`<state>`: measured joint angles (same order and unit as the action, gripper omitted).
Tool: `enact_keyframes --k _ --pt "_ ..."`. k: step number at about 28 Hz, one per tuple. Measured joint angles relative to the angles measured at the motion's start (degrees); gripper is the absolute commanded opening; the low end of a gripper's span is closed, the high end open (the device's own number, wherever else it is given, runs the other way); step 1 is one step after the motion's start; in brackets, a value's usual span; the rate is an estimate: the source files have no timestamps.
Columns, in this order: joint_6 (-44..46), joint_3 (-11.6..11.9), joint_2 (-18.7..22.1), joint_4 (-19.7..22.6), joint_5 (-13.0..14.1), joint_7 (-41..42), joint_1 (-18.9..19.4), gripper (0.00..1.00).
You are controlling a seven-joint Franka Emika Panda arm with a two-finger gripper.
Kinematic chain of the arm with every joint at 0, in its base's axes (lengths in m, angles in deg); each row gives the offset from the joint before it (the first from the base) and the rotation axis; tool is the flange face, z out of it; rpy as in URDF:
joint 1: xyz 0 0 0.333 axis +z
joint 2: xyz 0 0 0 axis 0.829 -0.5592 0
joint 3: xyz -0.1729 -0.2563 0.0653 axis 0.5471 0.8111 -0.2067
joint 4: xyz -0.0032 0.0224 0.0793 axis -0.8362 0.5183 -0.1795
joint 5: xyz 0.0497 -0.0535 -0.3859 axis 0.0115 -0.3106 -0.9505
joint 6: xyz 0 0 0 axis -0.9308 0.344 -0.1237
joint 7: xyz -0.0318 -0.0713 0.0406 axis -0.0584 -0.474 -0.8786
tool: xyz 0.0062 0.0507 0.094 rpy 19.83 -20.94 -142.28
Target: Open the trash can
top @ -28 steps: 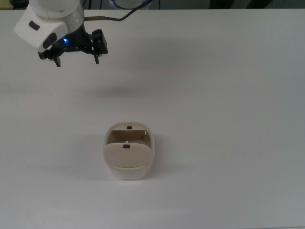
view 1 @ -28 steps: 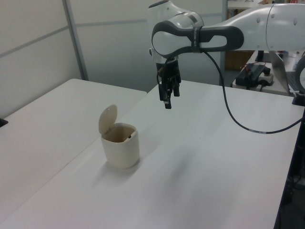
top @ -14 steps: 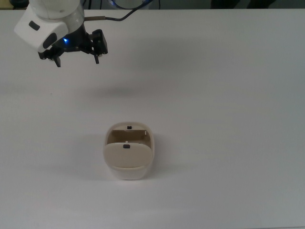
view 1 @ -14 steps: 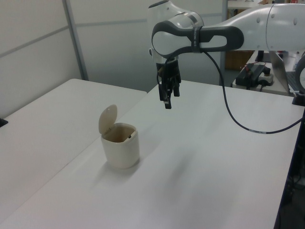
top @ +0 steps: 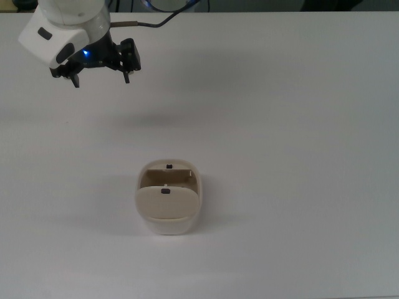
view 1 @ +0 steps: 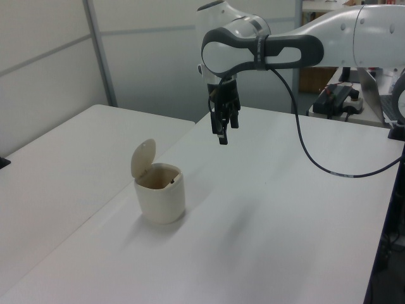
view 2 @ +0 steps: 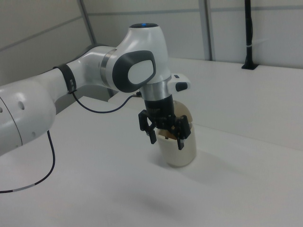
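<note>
Hovering unchanged since before, well apart from the lid-up trash can (top: 168,205): the gripper (top: 101,80), fingers spread, empty.

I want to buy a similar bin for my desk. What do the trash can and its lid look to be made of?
The trash can looks like moulded plastic: cream-white, smooth, with rounded corners and a soft sheen. Its lid, standing open, seems to be the same plastic in a slightly beiger tone, thin and flat. The table under it is matte white, probably laminate.

Trash can open, gripper apart

Trash can (top: 168,198) centre-low, lid raised; gripper (top: 101,77), fingers spread, upper left over table (top: 299,124).
</note>
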<state>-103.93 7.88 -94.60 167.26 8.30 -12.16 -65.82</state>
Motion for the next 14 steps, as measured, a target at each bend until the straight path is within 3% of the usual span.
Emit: enact_keyframes --k 14 --pt "0.00 0.05 0.00 0.01 -0.02 0.00 -1.15 1.00"
